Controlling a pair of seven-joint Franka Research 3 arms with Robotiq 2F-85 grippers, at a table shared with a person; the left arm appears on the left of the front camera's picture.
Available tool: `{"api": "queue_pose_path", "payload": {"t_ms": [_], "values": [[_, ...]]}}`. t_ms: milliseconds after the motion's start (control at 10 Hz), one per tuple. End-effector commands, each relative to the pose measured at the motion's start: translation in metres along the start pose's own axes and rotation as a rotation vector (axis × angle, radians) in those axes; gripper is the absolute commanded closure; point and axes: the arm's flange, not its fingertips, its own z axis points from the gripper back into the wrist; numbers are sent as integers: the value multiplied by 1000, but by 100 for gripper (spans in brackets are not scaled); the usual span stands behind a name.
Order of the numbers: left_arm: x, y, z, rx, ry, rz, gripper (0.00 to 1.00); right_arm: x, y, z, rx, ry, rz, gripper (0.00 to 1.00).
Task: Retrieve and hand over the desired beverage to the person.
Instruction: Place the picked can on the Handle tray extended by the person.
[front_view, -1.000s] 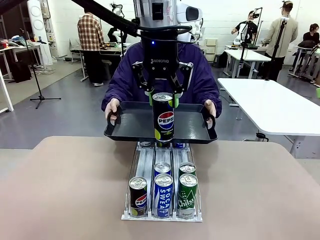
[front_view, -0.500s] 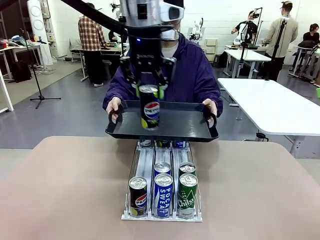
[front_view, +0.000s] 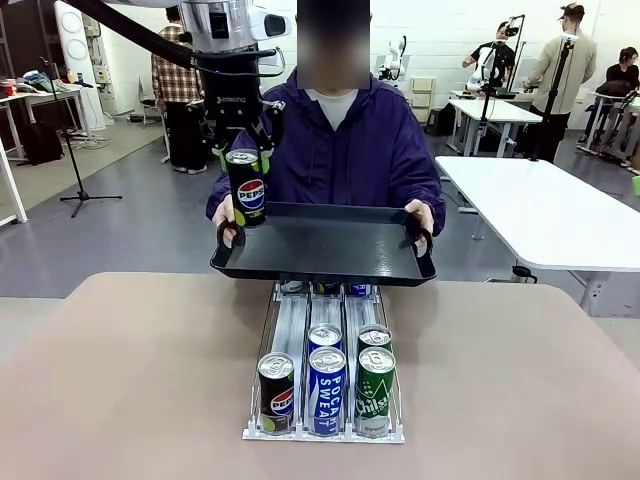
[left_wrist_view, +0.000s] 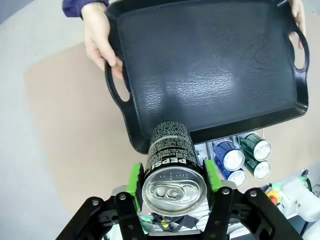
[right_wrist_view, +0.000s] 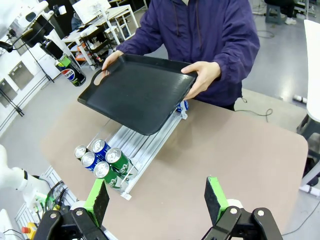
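Swung away from the middle of the frame, the Pepsi can (front_view: 247, 187) now hangs at the upper left of the front view, where a second ago I had it square in front of the tray. My left fingers (front_view: 268, 155) are clenched on the can just below its top, one green pad on each side, and it hangs upright with the logo facing me. In the left wrist view I look straight down on the can's lid (left_wrist_view: 172, 182), with the pads (left_wrist_view: 135, 180) pressed against it.

Its base sits level with the tray's (front_view: 330, 250) left handle, next to the person's hand (front_view: 226, 215). From the right wrist view the can (right_wrist_view: 74, 75) appears clear of the tray rim, beyond the handle.

The person (front_view: 370, 150), in a purple hooded jacket, holds the black tray by both handles above the far edge of the surface (front_view: 120, 380).

Below the tray, at lower centre, a three-lane rack (front_view: 325, 432) stands on the surface with a black can, blue cans and green cans in it.

My right fingers (right_wrist_view: 97, 200) are spread wide, gripping nothing, at the bottom of their own view.
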Motion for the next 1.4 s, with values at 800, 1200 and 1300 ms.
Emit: {"api": "queue_pose_path", "payload": {"t_ms": [800,1200,1300], "values": [[40,17,-36,-18,54,17,42,1,-1,-2,26,-6,4,0],[60,20,-78,-2,106,18,42,1,-1,-2,26,-6,4,0],[60,17,-85,1,109,5,42,1,-1,-2,26,-6,4,0]]}}
